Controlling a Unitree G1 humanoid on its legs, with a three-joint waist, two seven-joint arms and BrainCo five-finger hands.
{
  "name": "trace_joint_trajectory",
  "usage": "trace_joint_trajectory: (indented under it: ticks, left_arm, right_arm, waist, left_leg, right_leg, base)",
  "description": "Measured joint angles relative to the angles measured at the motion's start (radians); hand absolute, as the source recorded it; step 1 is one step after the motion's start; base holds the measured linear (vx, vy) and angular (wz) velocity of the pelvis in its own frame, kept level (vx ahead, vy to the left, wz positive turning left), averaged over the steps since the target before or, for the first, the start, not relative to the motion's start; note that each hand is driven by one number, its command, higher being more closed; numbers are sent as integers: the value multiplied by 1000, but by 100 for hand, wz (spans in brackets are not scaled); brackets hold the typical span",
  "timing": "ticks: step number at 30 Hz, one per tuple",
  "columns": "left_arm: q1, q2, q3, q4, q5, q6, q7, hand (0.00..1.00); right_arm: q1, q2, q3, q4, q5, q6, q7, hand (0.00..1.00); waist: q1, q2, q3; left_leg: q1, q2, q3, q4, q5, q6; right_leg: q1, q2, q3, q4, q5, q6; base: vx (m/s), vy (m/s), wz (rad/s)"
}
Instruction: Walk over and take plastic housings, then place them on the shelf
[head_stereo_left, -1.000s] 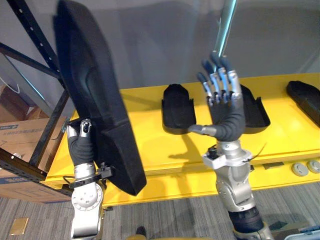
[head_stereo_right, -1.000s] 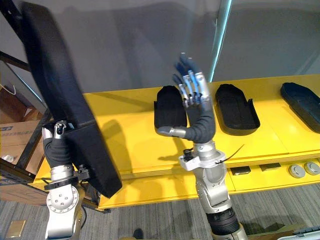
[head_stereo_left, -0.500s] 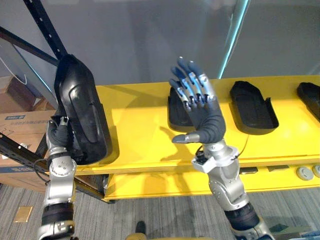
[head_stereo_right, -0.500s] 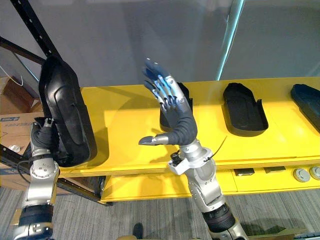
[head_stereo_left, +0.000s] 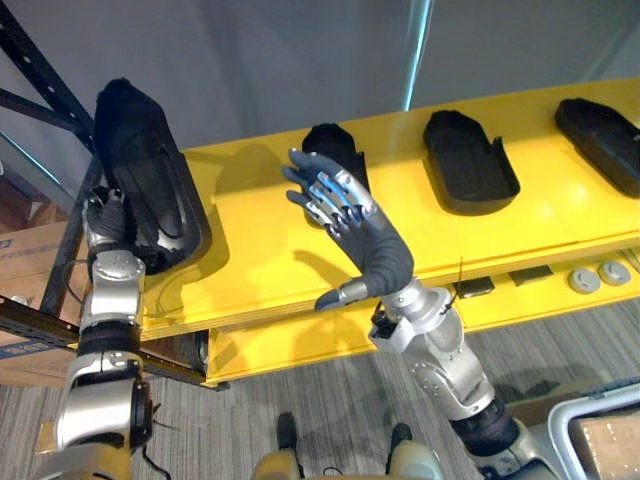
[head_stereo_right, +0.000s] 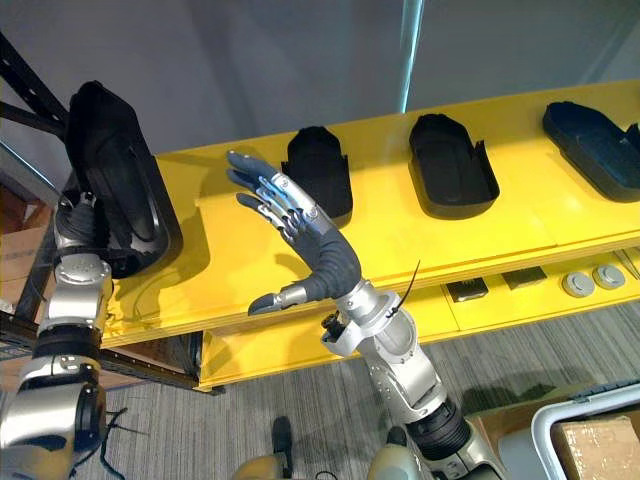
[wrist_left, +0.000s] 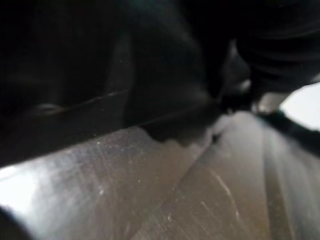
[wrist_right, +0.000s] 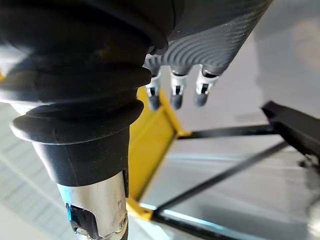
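Observation:
A large black plastic housing (head_stereo_left: 145, 180) is held tilted in my left hand over the left end of the yellow shelf (head_stereo_left: 260, 250). My left hand (head_stereo_left: 104, 214) is at its left rim, thumb curled on the edge; the fingers are behind the housing. The left wrist view shows the housing's dark underside (wrist_left: 100, 70) close over a scratched grey surface. My right hand (head_stereo_right: 305, 235) is raised in front of the shelf with straight, spread fingers, holding nothing. Three more black housings (head_stereo_right: 318, 170) (head_stereo_right: 450, 165) (head_stereo_right: 590, 145) lie flat along the back of the shelf.
A black metal rack frame (head_stereo_left: 35, 75) rises at the left, with cardboard boxes (head_stereo_left: 25, 250) behind it. Two round silver discs (head_stereo_left: 597, 277) sit on the shelf's lower step. A white bin (head_stereo_left: 600, 430) holding a box is on the carpet at lower right.
The housing has come down from high in front of me to the shelf's left end, my left hand with it. My right hand has moved left and tilted. The camera has shifted too.

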Motion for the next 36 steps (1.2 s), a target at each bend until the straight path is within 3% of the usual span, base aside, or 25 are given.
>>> trace_joint_trajectory:
  ticks: [8, 17, 24, 35, 36]
  left_arm:
    - [-51, 31, -61, 77, 124, 69, -77, 100]
    - [-80, 83, -121, 117, 289, 63, -141, 100]
    - [-80, 122, -157, 152, 290, 43, -174, 100]
    - [-73, 122, -180, 182, 232, 67, -128, 100]
    - [-73, 121, -180, 190, 229, 69, -123, 0]
  right_arm:
    - [6, -22, 7, -17, -1, 1, -1, 0]
    - [21, -41, 44, -18, 0, 19, -2, 0]
    - [26, -55, 44, -69, -1, 40, 5, 0]
    - [39, -72, 12, -79, 0, 66, 23, 0]
    - [40, -74, 12, -80, 0, 71, 24, 0]
  waist:
    - [-7, 0, 60]
    - [-14, 1, 63]
    - [-21, -1, 132]
    - [-46, 0, 133]
    - [-53, 1, 134]
  left_leg:
    - [0, -13, 5, 0, 4, -6]
    - [5, -10, 11, 1, 6, -8]
    - [22, -12, 36, 0, 0, -1]
    - [20, -15, 84, 0, 4, -6]
    - [20, -16, 84, 0, 4, -6]
  right_leg:
    - [-53, -25, 14, 123, -64, -4]
    - [-64, -24, 25, 158, -91, -15]
    - [-69, -25, 51, 170, -96, -13]
    - [-99, -25, 83, 183, -92, -8]
    - [-99, -25, 83, 183, -92, -8]
  base:
    - [20, -24, 1]
    - [17, -12, 0]
    - [-24, -1, -9]
    - [27, -12, -6]
    - [-12, -13, -4]
